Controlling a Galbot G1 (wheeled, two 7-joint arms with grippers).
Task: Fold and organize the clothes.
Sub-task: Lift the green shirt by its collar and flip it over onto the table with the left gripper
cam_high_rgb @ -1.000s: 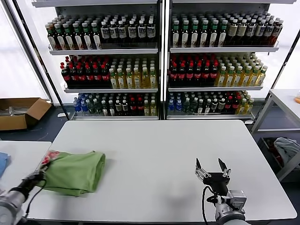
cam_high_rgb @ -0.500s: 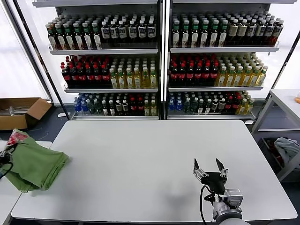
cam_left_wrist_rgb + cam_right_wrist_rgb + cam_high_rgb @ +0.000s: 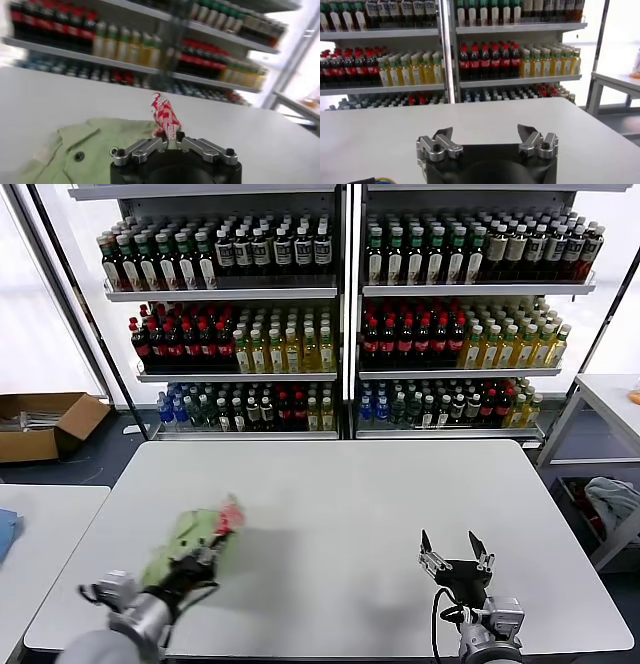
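One green polo shirt (image 3: 192, 539) hangs over the white surface (image 3: 340, 504) in the head view, at its near left, pinched in the left hand (image 3: 203, 556); the right hand (image 3: 455, 552) hovers near right, fingers apart. Left wrist view: fingers clamped on the shirt's red-and-white print (image 3: 165, 116). Right wrist view: fingers (image 3: 442, 135) spread wide over bare surface.
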